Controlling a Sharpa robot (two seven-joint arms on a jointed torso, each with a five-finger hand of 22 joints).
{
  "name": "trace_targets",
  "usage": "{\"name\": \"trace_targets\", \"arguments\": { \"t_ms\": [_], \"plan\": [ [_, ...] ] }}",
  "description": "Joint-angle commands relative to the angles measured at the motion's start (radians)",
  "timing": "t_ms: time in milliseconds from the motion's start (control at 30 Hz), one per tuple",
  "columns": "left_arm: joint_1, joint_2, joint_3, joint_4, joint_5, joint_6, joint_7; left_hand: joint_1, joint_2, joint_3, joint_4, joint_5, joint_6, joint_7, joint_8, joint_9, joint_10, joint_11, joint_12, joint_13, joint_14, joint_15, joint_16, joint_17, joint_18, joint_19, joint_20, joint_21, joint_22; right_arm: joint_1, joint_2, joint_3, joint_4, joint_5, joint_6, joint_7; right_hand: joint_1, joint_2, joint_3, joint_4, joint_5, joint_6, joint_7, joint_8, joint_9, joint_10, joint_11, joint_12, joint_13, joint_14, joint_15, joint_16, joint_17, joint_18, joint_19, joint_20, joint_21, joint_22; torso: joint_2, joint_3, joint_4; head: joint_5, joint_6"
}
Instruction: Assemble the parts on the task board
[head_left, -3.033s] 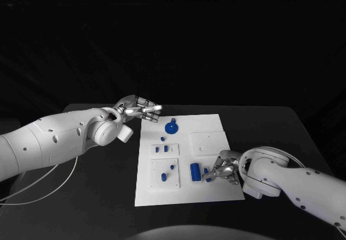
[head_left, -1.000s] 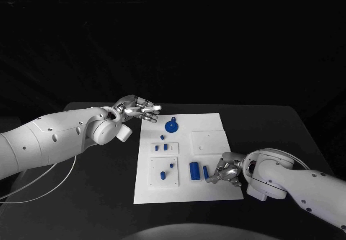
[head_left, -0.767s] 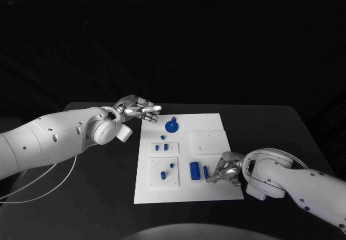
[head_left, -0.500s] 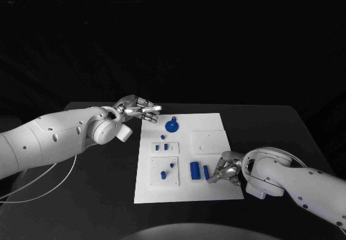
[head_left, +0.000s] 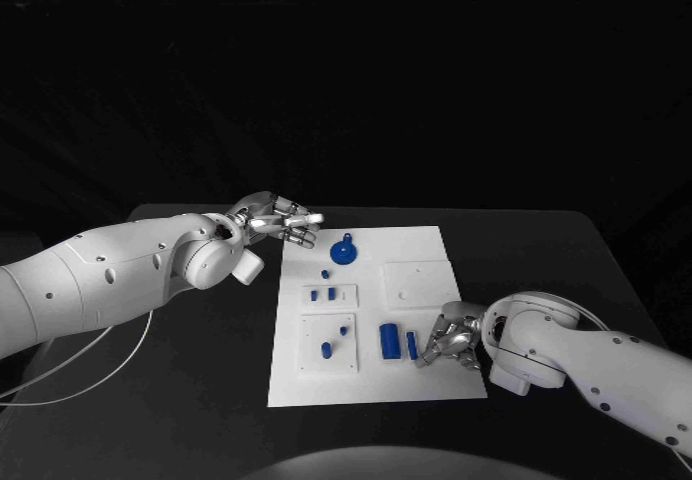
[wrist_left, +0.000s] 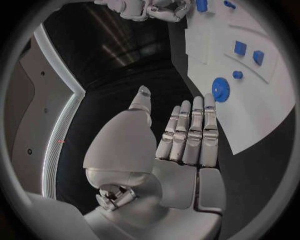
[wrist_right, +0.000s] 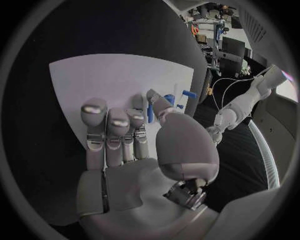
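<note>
Head view: task board seen mid-table; no legible writing. Left hand held off board's far-left corner, fingers apart, nothing grasped. Right hand set at board's right edge, near front, fingertips by a slim blue part; grasp can't be told.

Left wrist view: round blue part noted near board's far edge, beyond the released fingers.

Right wrist view: blue part partly hidden behind fingertips.

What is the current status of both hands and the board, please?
Left hand open, empty, hovering at the white task board's far left corner. Right hand low beside a slim blue part, hold unclear. Nothing in the way.
</note>
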Motion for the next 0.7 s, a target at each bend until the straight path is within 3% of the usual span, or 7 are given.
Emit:
{"name": "trace_targets", "arguments": {
  "t_ms": [33,433,533,633,700],
  "plan": [
    [0.001,0.001,0.0,0.001,-0.005,0.018,0.0,0.002,0.009,0.002,-0.006,0.007,-0.007,-0.002,0.003,0.001,-0.007,0.003,0.002,0.001,-0.001,0.003,-0.003,0.0,0.0,-0.002,-0.001,-0.001,0.0,-0.011,-0.002,-0.009,-0.006,-0.009,0.034,-0.023,0.002,-0.006,-0.021,0.004,0.009,-0.003,0.002,-0.006,-0.021,-0.007,-0.001,-0.003,-0.001,0.002,-0.003,-0.004,-0.001,-0.008,0.054,-0.003,-0.006,0.083,0.0,0.0003,-0.0011,0.001,0.001],
    [0.001,0.0,0.0,0.001,-0.008,0.018,-0.002,0.002,0.009,0.002,-0.006,0.007,-0.007,-0.002,0.003,0.001,-0.007,0.003,0.002,0.001,-0.001,0.003,-0.003,0.0,0.0,-0.002,-0.001,-0.001,0.0,-0.012,-0.017,-0.009,0.014,0.007,0.039,0.011,0.016,-0.02,-0.04,0.017,0.005,-0.003,0.004,-0.006,-0.027,-0.009,0.0,-0.007,-0.004,0.002,-0.003,-0.008,-0.003,-0.007,0.053,-0.003,-0.01,0.083,0.0,0.0005,-0.0011,0.001,0.003],
    [0.001,0.0,0.0,-0.001,-0.007,0.017,0.003,0.001,0.01,0.002,-0.007,0.007,-0.007,-0.002,0.003,0.001,-0.007,0.003,0.002,0.001,-0.001,0.003,-0.003,0.0,0.0,-0.002,-0.001,-0.001,0.0,-0.012,-0.028,-0.008,0.022,0.018,0.018,0.039,0.017,-0.032,-0.075,0.03,0.016,-0.014,0.008,-0.006,-0.027,-0.015,0.004,-0.015,-0.01,0.001,-0.002,-0.013,-0.005,-0.005,0.052,-0.002,-0.015,0.082,0.0,-0.0003,-0.0009,-0.001,0.006],
    [0.001,0.001,0.0,-0.005,0.002,0.009,0.013,0.0,0.017,0.0,-0.017,0.007,-0.006,-0.003,0.003,0.001,-0.006,0.002,0.002,0.001,0.0,0.003,-0.003,0.001,0.0,-0.002,-0.001,-0.001,0.0,-0.012,-0.039,0.003,0.026,0.037,-0.014,0.08,0.026,-0.036,-0.133,0.055,0.0,-0.035,0.017,-0.006,-0.026,-0.024,0.008,-0.021,-0.016,-0.001,-0.001,-0.021,-0.008,-0.002,0.051,-0.002,-0.026,0.079,-0.002,-0.001,-0.0011,-0.004,0.014],
    [0.001,0.001,0.0,-0.009,0.012,0.002,0.02,-0.001,0.024,-0.005,-0.027,0.008,-0.005,-0.003,0.003,0.001,-0.004,0.002,0.002,0.001,0.001,0.002,-0.003,0.001,0.0,0.0,-0.001,0.0,0.001,-0.012,-0.042,0.015,0.019,0.054,-0.038,0.113,0.029,-0.041,-0.168,0.075,-0.04,-0.062,0.027,-0.005,-0.029,-0.03,0.014,-0.025,-0.019,-0.003,0.002,-0.025,-0.011,0.002,0.05,0.0,-0.035,0.077,-0.005,-0.0024,-0.0022,-0.008,0.022]
  ]
}}
